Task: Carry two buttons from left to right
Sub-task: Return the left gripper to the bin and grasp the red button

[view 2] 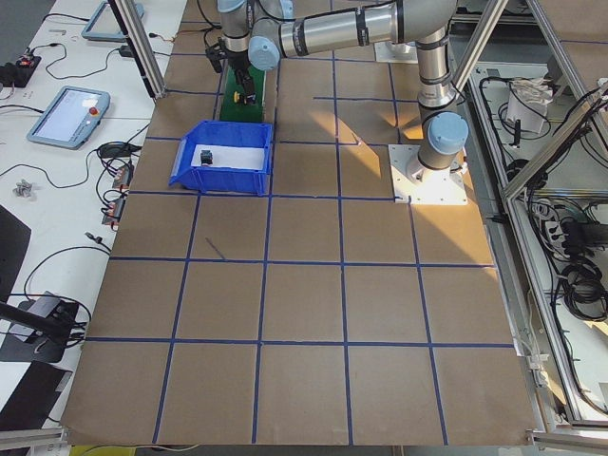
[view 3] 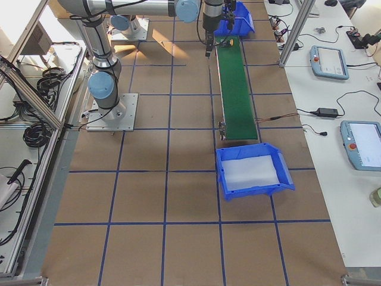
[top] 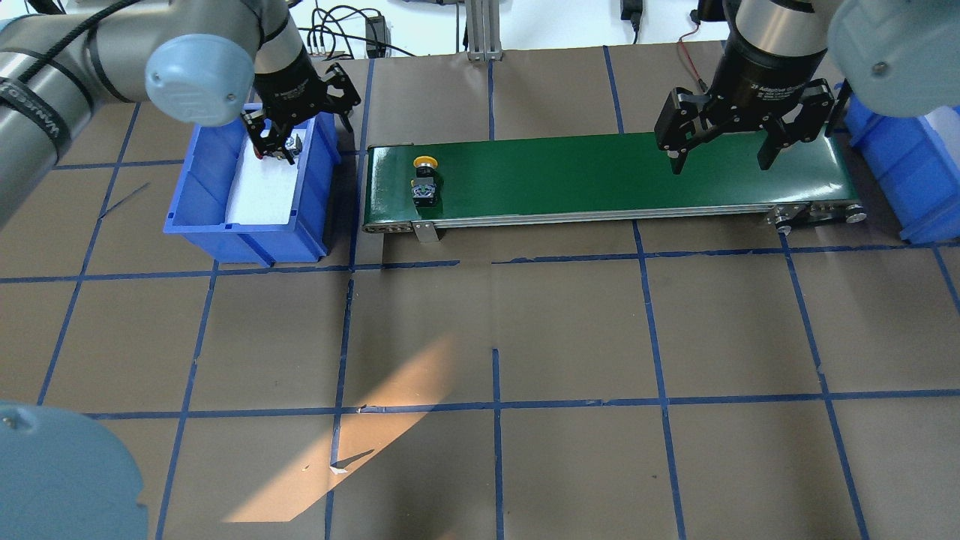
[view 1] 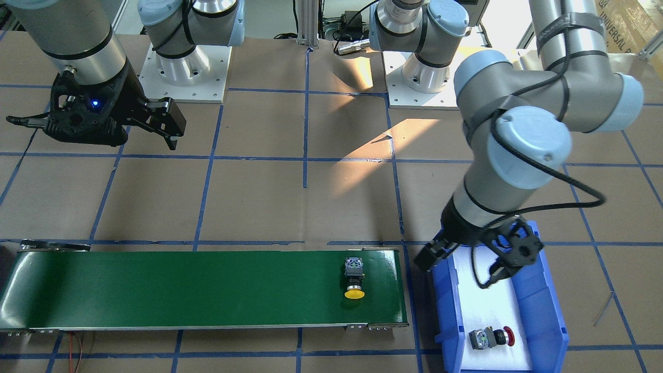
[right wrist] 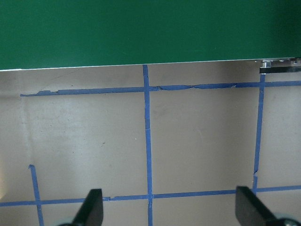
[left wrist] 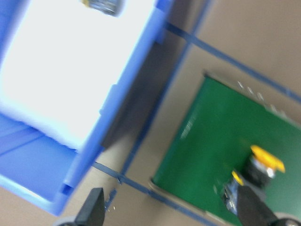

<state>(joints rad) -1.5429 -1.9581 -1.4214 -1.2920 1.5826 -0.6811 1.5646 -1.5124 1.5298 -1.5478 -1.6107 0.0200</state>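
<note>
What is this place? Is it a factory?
Probably a robot test lab rather than a factory: a left arm and a right arm bolted to a tape-gridded table, a short green conveyor belt, and control tablets on a side bench.

A robotics lab: two industrial robot arms stand bolted on white base plates to a table covered in brown paper and gridded with blue tape. Aluminium framing surrounds it, with teach pendants, loose cables and a small green conveyor.
</note>
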